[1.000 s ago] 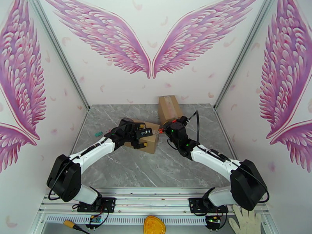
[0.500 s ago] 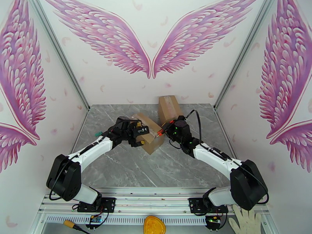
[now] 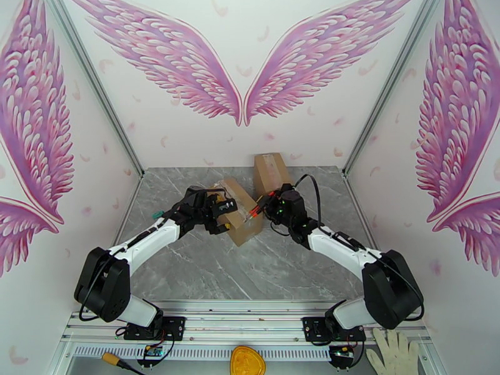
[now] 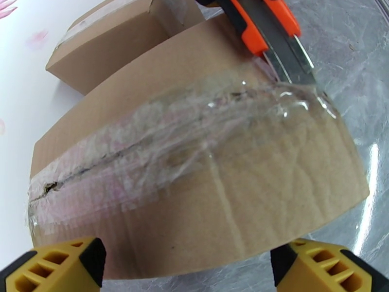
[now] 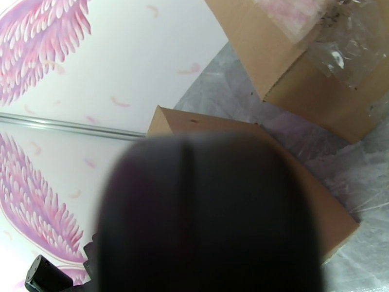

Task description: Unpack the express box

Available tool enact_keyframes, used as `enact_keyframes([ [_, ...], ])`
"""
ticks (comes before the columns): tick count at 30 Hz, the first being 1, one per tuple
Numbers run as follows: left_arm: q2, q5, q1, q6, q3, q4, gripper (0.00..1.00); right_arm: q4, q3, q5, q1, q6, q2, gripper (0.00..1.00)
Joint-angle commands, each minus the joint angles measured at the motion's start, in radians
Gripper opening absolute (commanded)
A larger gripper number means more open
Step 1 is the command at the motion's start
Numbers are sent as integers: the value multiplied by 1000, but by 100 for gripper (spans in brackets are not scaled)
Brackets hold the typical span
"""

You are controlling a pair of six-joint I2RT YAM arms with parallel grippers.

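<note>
Right claw grasps the box cutter, blade at the taped seam; my open left claw seems to steady the express box.

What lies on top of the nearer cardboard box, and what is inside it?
Clear tape covers the top seam of the box, and the blade of an orange knife meets one end of it. The flaps are closed, so the contents are hidden.
</note>
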Motion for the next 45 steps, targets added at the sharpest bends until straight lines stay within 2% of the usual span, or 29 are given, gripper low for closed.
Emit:
enact_keyframes([
  [1,10,57,-26,-47,7,116,96,45,12,-224,35,21,59,0],
  [6,16,58,-4,-32,20,101,96,90,4,-328,17,50,81,0],
  [14,34,69,40,15,39,69,96,140,54,-578,-21,87,148,0],
  [18,32,79,69,24,39,65,96,11,116,-654,-31,20,159,0],
  [23,31,74,98,41,41,53,96,-238,212,-709,-52,-119,162,0],
  [26,33,72,105,40,44,57,96,-309,251,-746,-60,-165,177,0],
  [31,28,81,100,29,41,61,96,-327,283,-733,-74,-178,181,0],
  [36,-25,75,96,-26,24,46,96,-347,312,-578,-88,-245,114,0],
  [41,-91,3,97,-179,30,26,96,-389,373,-417,-89,-370,44,0],
  [45,-100,-102,96,-375,83,2,95,-445,378,-328,-108,-434,11,0],
])
